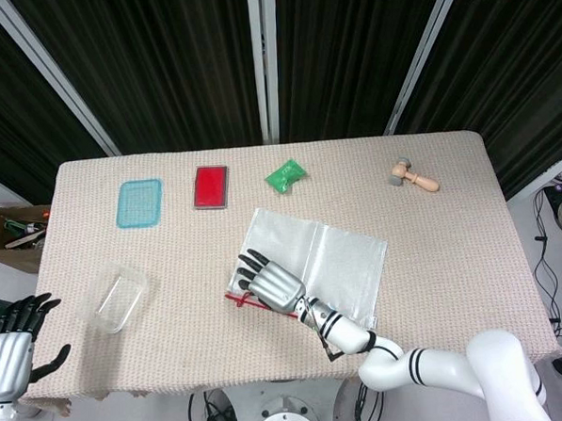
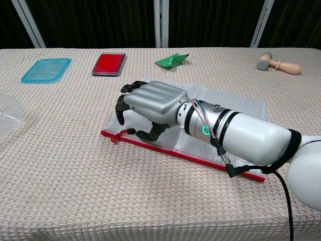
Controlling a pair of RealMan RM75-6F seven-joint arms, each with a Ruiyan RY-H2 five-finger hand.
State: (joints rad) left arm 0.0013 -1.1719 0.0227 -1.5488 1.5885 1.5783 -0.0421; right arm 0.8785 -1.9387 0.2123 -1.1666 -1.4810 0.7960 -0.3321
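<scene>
A clear mesh zip pouch [image 1: 340, 259] [image 2: 238, 108] with a red zipper edge lies flat in the middle of the table. My right hand [image 1: 268, 283] [image 2: 150, 104] hovers over its left end with the fingers apart and bent downward. Its thumb sits just beside the black zipper pull [image 2: 131, 131] and red cord; I cannot tell whether they touch. It holds nothing. My left hand [image 1: 13, 340] hangs beyond the table's front left corner with spread, empty fingers; only the head view shows it. Nearest to it is a clear plastic container [image 1: 117, 295] [image 2: 7, 118].
Along the far side of the beige woven table [image 1: 453, 249] lie a blue lid [image 1: 139, 202] [image 2: 46, 69], a red flat box [image 1: 211, 186] [image 2: 109, 64], a crumpled green packet [image 1: 285, 175] [image 2: 172, 60] and a small wooden mallet [image 1: 413, 176] [image 2: 279, 64].
</scene>
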